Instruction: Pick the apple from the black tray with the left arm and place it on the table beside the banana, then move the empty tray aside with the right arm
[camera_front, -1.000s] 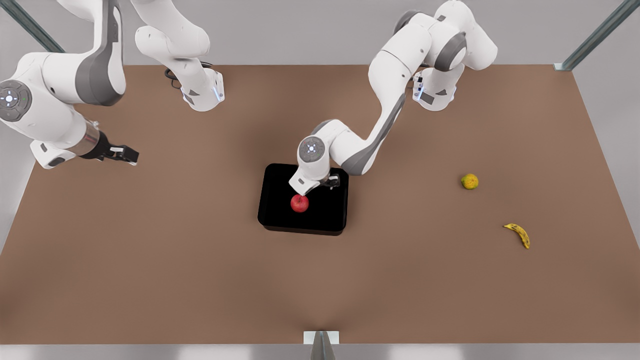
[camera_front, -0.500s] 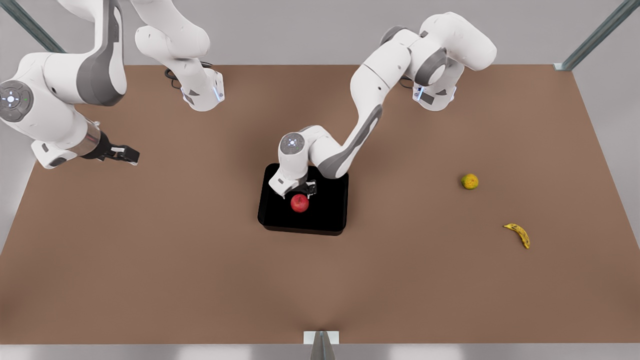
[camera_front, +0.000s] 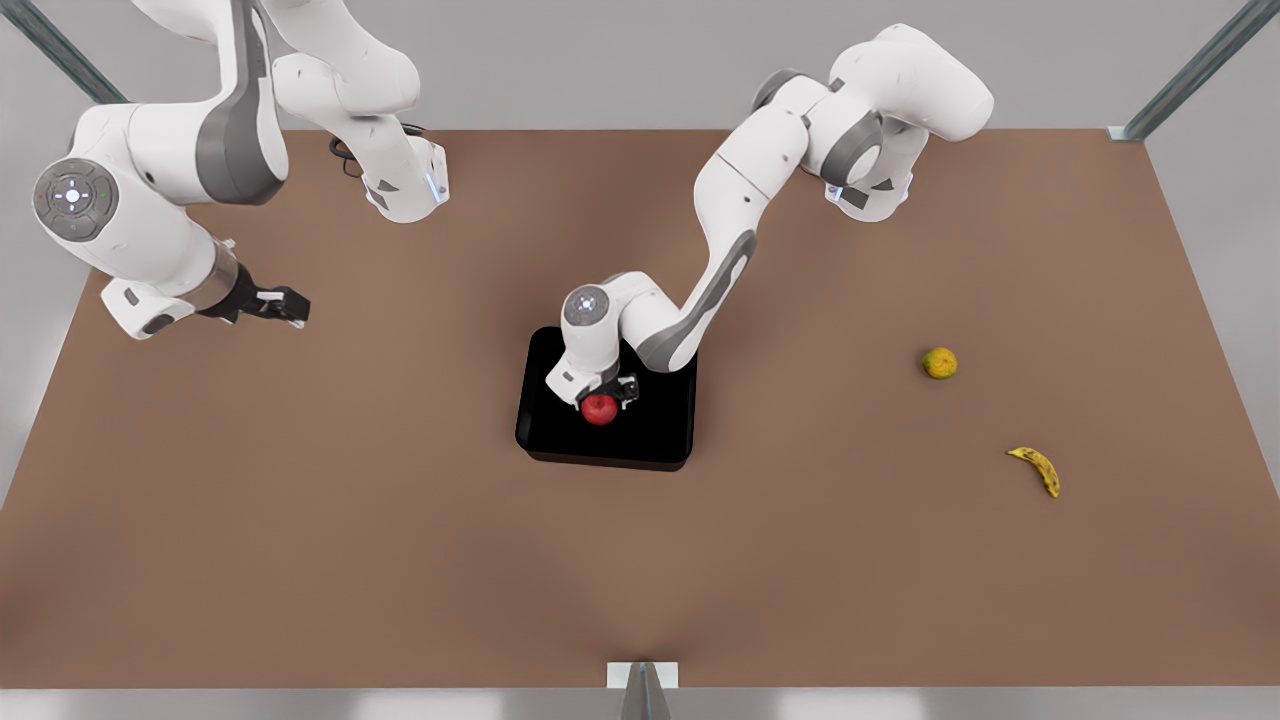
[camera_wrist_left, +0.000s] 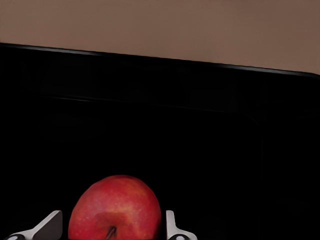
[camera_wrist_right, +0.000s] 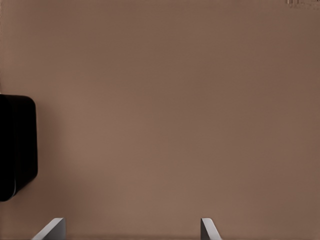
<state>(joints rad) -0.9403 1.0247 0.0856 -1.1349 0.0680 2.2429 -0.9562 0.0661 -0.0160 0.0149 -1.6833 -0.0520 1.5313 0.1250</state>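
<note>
Apple (camera_front: 599, 409): glossy red, sitting inside the black tray (camera_front: 560, 440) near the table's (camera_front: 400, 520) centre, slightly toward the tray's near half in the front view. Left gripper (camera_front: 602, 392) lowered directly over it, wrist partly covering the apple's far side there. Closer look from the left wrist view: apple (camera_wrist_left: 115, 210) with stem dimple facing the camera, one pale fingertip (camera_wrist_left: 46, 227) on each side, small gaps of black tray floor visible between fingers and skin, so spread around the fruit, not clamped on it. Tray wall and rim (camera_wrist_left: 150, 62) beyond, brown tabletop behind that. Right gripper (camera_front: 281, 303) waiting well apart, above the table at the front view's left, dark fingers pointing toward the tray. From the right wrist view: two fingertips (camera_wrist_right: 52, 228) set wide apart over bare tabletop, nothing between them, a rounded tray corner (camera_wrist_right: 17, 150) at the edge. Banana (camera_front: 1036, 469) far off at the front view's right, lying on the table; a yellow-green round fruit (camera_front: 939, 362) near it, farther back.
</note>
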